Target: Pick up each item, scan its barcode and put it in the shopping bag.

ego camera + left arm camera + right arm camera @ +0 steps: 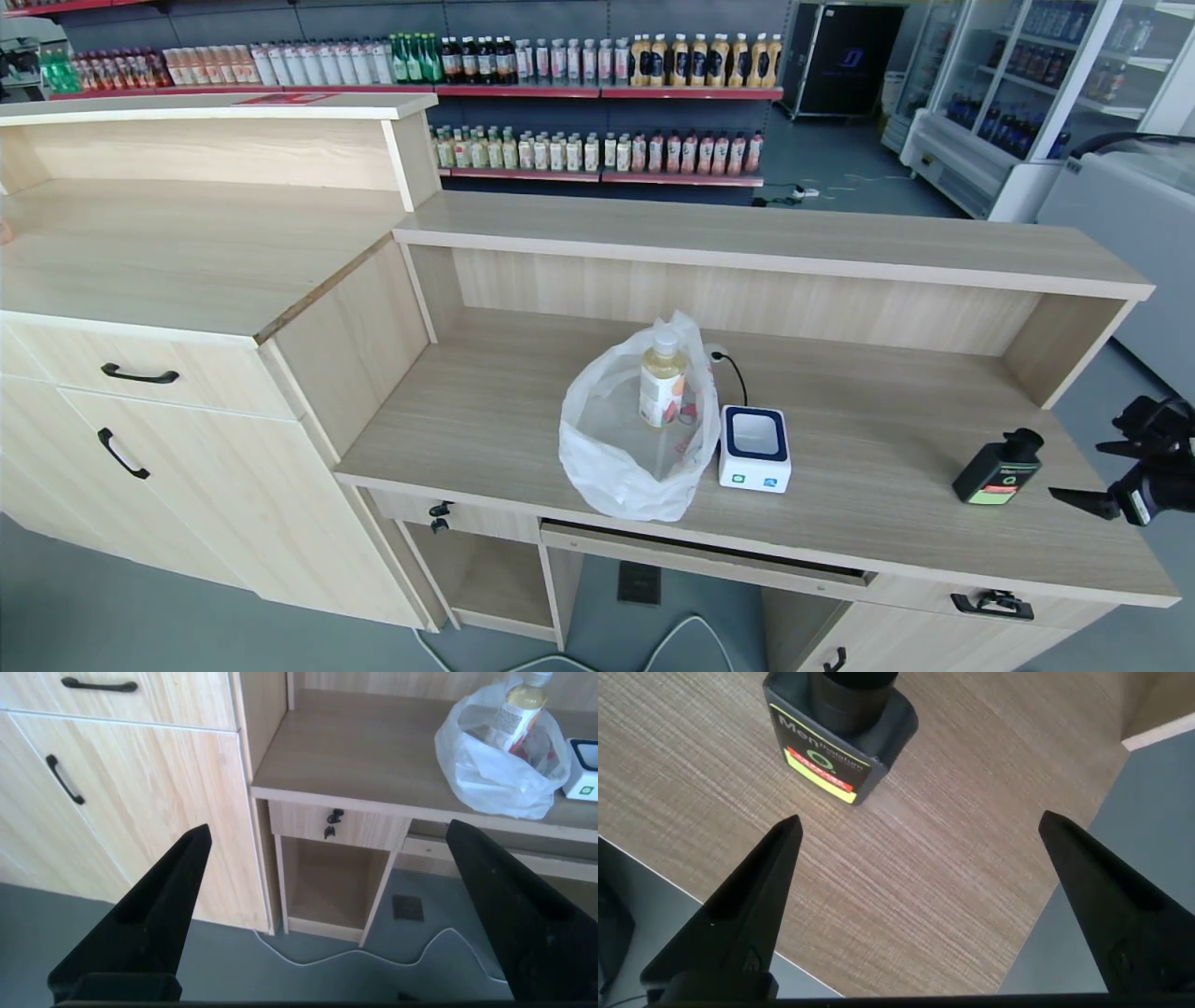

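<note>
**Checkout tabletop, both claws released**

We see the shopping bag (pixel 616 448) on the tabletop (pixel 887 467) with a yellow bottle (pixel 663 378) upright inside. The scanner (pixel 754 448) sits just beside the bag at 3 o'clock. Farther toward 3 o'clock, the dark bottle (pixel 997 467) stands near the right claw (pixel 920 826), which is spread and empty. The left claw (pixel 329 833) is likewise spread and empty.

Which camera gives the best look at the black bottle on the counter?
Head view: the black bottle shows whole, cap to base, on the counter. The right wrist view has it closer but cut off at the picture's edge.
</note>
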You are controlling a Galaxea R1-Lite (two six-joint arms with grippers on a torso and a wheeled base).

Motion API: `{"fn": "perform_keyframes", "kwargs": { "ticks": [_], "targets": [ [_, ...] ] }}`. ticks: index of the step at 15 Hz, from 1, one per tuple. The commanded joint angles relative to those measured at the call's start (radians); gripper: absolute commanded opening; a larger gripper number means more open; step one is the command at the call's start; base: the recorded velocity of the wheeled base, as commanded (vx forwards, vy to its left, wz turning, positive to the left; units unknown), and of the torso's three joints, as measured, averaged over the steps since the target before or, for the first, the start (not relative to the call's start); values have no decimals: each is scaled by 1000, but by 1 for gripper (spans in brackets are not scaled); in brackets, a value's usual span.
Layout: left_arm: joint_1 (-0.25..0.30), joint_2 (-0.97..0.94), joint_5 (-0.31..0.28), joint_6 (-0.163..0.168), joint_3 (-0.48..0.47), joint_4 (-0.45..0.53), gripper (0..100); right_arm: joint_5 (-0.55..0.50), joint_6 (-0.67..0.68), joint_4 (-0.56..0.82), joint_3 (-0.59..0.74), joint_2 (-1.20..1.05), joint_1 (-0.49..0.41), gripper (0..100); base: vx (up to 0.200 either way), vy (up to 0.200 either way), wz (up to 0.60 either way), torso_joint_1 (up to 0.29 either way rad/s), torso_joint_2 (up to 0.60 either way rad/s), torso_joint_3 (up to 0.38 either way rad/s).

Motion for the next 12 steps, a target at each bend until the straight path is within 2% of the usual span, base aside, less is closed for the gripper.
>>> {"fn": "perform_keyframes", "kwargs": {
  "ticks": [1,12],
  "targets": [
    [1,0,1,0,0,0,100,0,0,-1,-20,40,33,100,0,0,0,0,0,0],
    [1,0,1,0,0,0,100,0,0,-2,-24,72,121,100,0,0,0,0,0,0]
  ]
}}
